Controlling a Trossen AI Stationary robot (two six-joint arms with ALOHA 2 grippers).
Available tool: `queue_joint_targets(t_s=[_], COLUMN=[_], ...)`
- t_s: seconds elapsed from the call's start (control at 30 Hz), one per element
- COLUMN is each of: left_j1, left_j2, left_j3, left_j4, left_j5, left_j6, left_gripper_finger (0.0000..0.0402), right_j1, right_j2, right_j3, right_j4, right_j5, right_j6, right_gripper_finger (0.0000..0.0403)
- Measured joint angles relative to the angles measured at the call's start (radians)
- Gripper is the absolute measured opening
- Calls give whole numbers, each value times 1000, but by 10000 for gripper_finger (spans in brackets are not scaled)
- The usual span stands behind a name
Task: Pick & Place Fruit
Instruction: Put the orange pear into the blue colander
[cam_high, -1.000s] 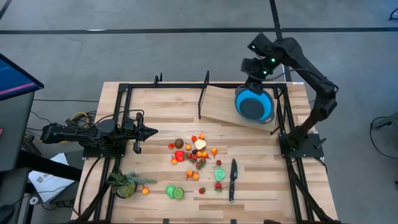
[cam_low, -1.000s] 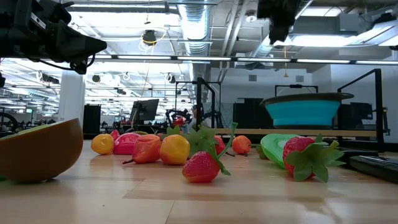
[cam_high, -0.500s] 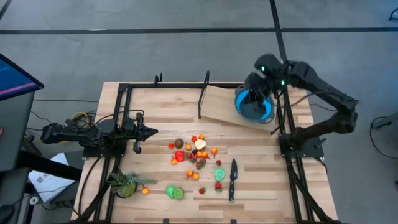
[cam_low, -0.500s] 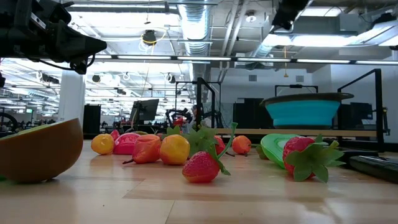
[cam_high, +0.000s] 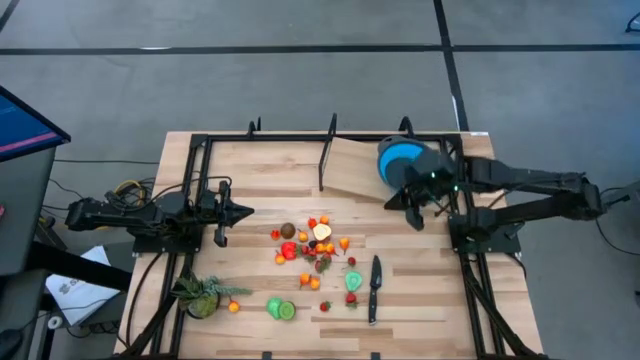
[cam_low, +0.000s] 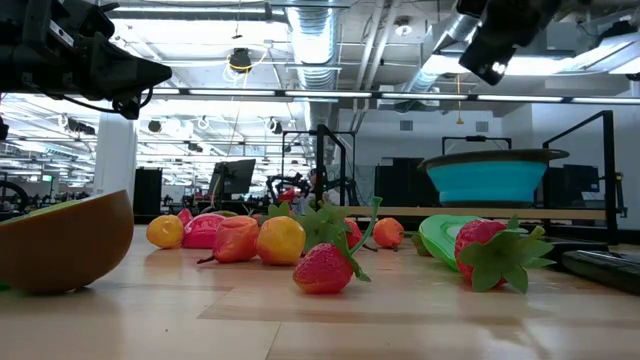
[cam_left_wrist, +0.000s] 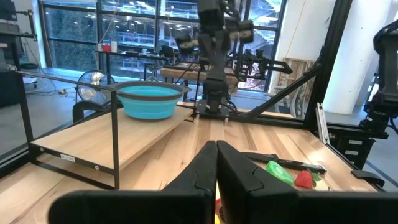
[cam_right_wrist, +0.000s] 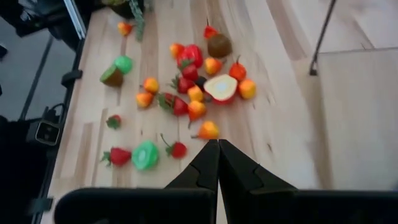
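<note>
Several small toy fruits, red, orange, yellow, green and brown, lie scattered on the wooden table's middle; the right wrist view shows them ahead of and below the fingers. A blue bowl stands on a raised wooden platform at the far right. My right gripper hangs shut in the air just near of the bowl, slanting down toward the fruit, with nothing in it. My left gripper waits shut and level over the table's left side.
A black-handled knife lies near the fruit's right side. A spiky green plant sits at the near left, with green fruit pieces beside it. Black frame rails run along the table's left and right edges.
My right gripper has come from above the bowl's far side toward the table's near edge and down, tipping closer to level. The arm has folded back toward the right edge. The fingers stay shut. Bowl and fruit have not moved.
</note>
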Motion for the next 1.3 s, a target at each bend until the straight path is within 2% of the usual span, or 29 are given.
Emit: queue_joint_targets(t_s=[0.23, 0.37, 0.83, 1.0, 1.3], left_j1=[0, 0, 0, 0, 0], left_j2=[0, 0, 0, 0, 0], left_j3=[0, 0, 0, 0, 0], left_j4=[0, 0, 1, 1, 0], left_j5=[0, 0, 0, 0, 0], left_j6=[0, 0, 0, 0, 0], left_gripper_finger=[1, 1, 1, 1, 1], right_j1=[125, 186, 308, 337, 353], right_j2=[0, 44, 227, 294, 425], right_j3=[-121, -122, -122, -86, 24], right_j4=[189, 220, 370, 382, 378], right_j5=[90, 150, 262, 344, 464], right_j6=[114, 138, 293, 380, 436], right_gripper_finger=[0, 0, 0, 0, 0])
